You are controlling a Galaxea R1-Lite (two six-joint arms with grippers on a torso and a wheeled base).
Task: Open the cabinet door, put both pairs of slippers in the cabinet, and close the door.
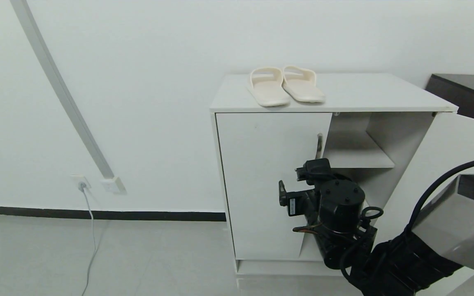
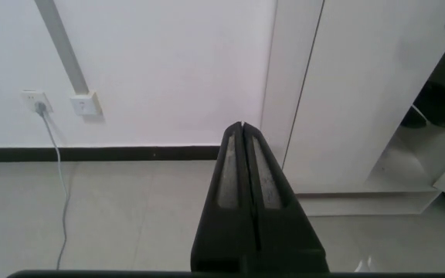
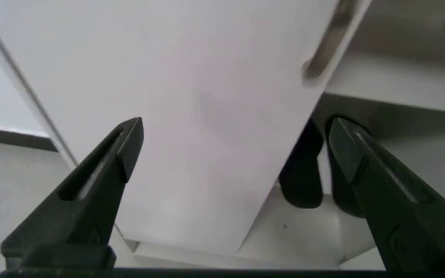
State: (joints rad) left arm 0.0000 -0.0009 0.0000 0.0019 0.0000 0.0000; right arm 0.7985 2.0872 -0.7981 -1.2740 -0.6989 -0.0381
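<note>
Cabinet [image 1: 261,185]: right door [image 1: 447,156] open. Beige slippers [image 1: 286,85] rest on its top, black slippers [image 2: 431,106] inside it. Right end effector [image 3: 236,130] is spread apart before the cabinet; left end effector [image 2: 242,130] is pressed together.

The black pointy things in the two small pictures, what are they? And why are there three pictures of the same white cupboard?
They are the robot's end effectors, the pinchers it uses like hands. The robot has three cameras. The big picture comes from its head and looks at the white cabinet. A cream pair of slippers sits on top. The left door is shut and the right door is swung open. Each small picture comes from a camera on one wrist. The left end effector is pinched shut and holds nothing, off to the side of the cabinet. The right end effector is open and empty, close to the shut door, near its handle. Inside, dark slippers lie on a lower shelf.
</note>
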